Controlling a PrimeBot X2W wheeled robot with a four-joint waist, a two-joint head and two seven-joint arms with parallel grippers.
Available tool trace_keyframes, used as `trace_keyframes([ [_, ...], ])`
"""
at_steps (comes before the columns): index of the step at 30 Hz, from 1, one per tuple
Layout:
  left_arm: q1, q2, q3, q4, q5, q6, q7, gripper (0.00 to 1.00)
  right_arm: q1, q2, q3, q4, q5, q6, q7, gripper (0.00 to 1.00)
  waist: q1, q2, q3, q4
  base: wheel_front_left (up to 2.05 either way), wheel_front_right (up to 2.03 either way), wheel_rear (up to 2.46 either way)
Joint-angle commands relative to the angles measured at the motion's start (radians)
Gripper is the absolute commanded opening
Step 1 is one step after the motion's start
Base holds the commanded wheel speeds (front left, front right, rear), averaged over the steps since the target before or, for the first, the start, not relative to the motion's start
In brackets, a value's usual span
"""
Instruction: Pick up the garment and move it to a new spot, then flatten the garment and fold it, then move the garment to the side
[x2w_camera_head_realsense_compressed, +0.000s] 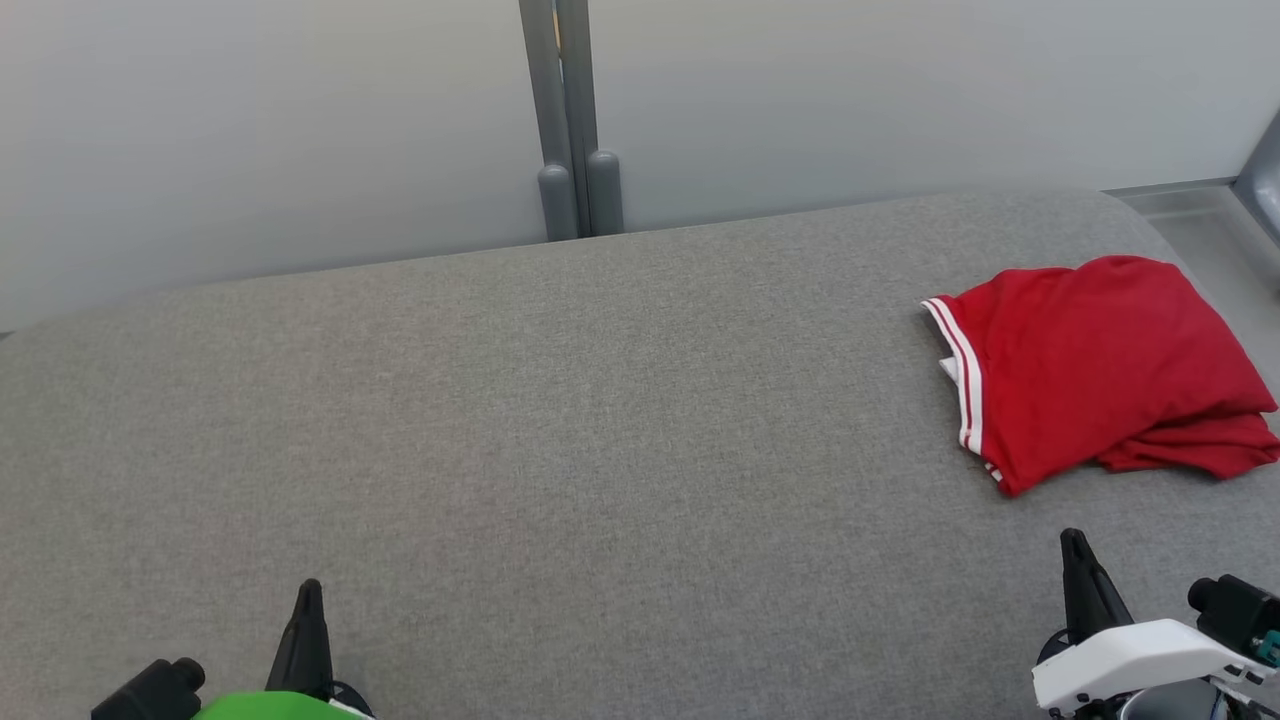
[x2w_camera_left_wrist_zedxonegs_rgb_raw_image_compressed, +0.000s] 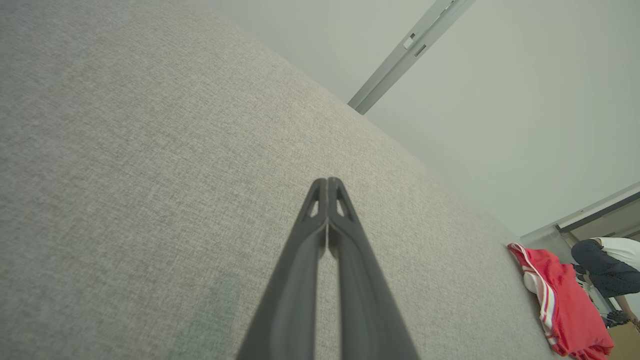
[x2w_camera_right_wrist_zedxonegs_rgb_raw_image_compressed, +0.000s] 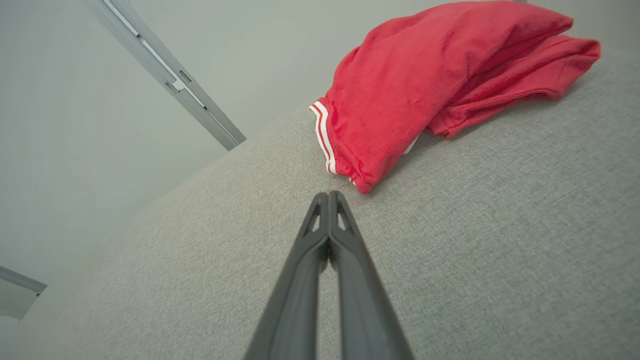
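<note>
Both arms seem parked at the near edge of the grey padded surface (x2w_camera_head_realsense_compressed: 600, 450), out of the way. The left gripper (x2w_camera_head_realsense_compressed: 309, 590) and the right gripper (x2w_camera_head_realsense_compressed: 1073, 540) each have their fingers pressed together and hold nothing. The red garment (x2w_camera_head_realsense_compressed: 1090, 370) lies loosely folded at the far right side, near the right gripper but not touching it, and well apart from the left one.

Red garment (x2w_camera_head_realsense_compressed: 1100, 360) w/ white stripes; grey surface (x2w_camera_head_realsense_compressed: 560, 430)
</note>
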Motion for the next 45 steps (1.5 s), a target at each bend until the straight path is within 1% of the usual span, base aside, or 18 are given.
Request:
trace_keyframes([
  [1,-0.032,0.005,0.008,-0.019,-0.042,-0.006,0.009,0.0,-0.028,-0.007,0.001,-0.017,0.052,0.0,0.009,0.0,0.0,0.0,0.001,0.001,0.0,0.0,0.0],
  [19,-0.066,0.006,0.031,-0.032,-0.27,-0.009,0.068,0.0,-0.054,-0.009,0.005,-0.028,0.336,-0.001,0.069,0.0,0.0,0.0,0.008,0.014,0.0,0.0,0.0],
  [45,-0.104,0.008,0.059,-0.049,-0.535,-0.013,0.137,0.0,-0.085,-0.012,0.011,-0.04,0.667,-0.001,0.141,0.0,0.0,0.0,0.018,0.033,0.0,0.0,0.0],
])
